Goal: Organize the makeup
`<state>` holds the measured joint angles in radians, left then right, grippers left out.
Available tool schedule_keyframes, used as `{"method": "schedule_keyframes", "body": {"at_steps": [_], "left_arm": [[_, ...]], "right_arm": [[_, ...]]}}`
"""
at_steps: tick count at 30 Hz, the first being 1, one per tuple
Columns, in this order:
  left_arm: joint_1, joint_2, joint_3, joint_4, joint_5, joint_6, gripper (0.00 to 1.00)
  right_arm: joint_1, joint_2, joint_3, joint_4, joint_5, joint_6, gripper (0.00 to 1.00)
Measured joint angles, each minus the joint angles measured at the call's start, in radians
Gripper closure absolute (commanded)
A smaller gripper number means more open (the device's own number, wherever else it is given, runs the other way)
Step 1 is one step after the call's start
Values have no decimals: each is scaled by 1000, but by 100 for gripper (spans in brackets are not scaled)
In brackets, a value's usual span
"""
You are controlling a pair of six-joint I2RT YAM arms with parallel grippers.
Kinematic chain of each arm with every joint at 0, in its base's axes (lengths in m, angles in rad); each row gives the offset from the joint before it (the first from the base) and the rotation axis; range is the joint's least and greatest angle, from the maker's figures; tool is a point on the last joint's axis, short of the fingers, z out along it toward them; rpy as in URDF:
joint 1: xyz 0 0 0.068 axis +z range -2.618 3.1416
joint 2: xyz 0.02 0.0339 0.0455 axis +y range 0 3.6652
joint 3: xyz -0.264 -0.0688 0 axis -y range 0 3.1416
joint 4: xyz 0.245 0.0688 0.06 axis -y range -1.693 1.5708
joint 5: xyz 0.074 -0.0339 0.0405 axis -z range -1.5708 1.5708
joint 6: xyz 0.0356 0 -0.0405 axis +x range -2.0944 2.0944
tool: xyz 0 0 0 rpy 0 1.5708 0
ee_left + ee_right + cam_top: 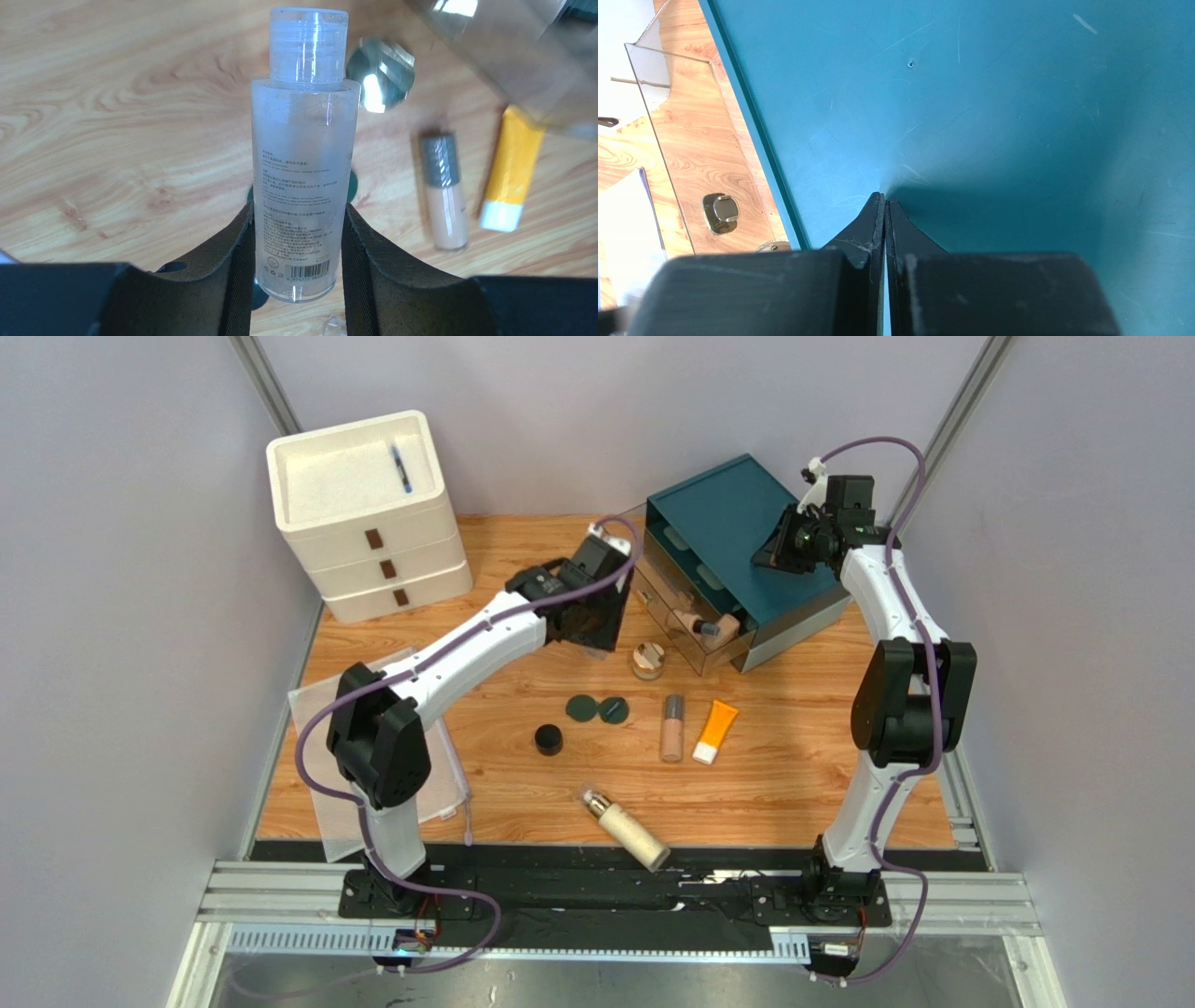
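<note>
text | clear bottle [302, 175] | fine print [298, 227], barcode [309, 269] | unreadable

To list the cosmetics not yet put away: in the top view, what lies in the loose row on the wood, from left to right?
Black round jar, dark green round compact, second dark green round compact, beige bottle with silver cap, orange tube with white cap.

Bottle [673, 728] between compacts [581, 707] and tube [716, 731] on table [842, 784].
</note>
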<state>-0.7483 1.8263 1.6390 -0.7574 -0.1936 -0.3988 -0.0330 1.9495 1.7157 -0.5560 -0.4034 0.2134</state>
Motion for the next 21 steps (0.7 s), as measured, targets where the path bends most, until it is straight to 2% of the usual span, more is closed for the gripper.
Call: {"method": "schedule_keyframes", "body": {"at_steps": [2,8,12,14,18,21], "left_arm": [[26,1,75,-15,6,-24,100],[63,63,425,7,40,-104,100],[69,176,639,16,74,-185,100],[75,234,691,23,109,-233,100],[99,336,706,43,191,-327,80],[113,402,705,56,234,-378,75]], "right_arm": [[0,0,0,0,0,0,98],[0,0,-2,2,0,0,98],[0,-1,-3,3,0,0,98],[0,-1,-3,3,0,0,98],[0,-2,-3,3,0,0,98],[0,-3,-4,3,1,0,98]]}}
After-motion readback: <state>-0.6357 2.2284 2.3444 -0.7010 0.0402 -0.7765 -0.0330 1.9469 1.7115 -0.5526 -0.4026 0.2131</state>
